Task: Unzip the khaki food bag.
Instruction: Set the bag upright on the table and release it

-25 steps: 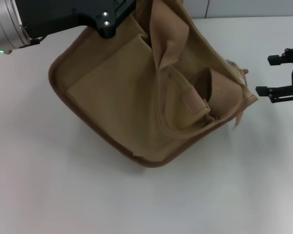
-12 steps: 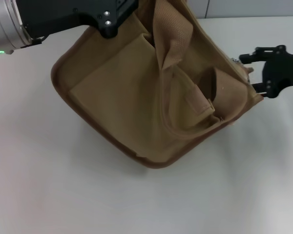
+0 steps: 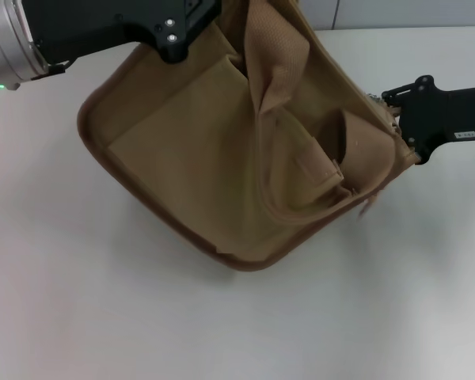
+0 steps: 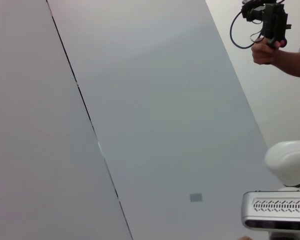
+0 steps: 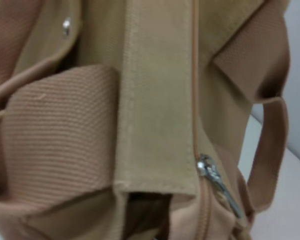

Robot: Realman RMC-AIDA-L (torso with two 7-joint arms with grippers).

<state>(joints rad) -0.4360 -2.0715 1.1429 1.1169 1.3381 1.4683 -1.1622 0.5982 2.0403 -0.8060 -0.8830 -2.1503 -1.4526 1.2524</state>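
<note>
The khaki food bag [image 3: 222, 158] is tilted up off the white table, its side panel and brown piping facing me. My left arm's black gripper body [image 3: 170, 32] is at the bag's top far edge, its fingertips out of view past the picture's top edge. My right gripper [image 3: 400, 127] is open, with a finger on each side of the bag's right corner at the zipper end. The right wrist view shows the bag [image 5: 155, 100] close up, with its silver zipper pull [image 5: 217, 182], a webbing handle [image 5: 55, 135] and a snap button [image 5: 66, 25].
The white table [image 3: 103, 317] runs all around the bag. The left wrist view shows only grey wall panels [image 4: 140, 100], a person's hand with a black device [image 4: 267, 30] and a white machine part [image 4: 285, 190].
My right gripper has moved left from open space to the bag's right corner. The bag has shifted slightly in the left arm's hold.
</note>
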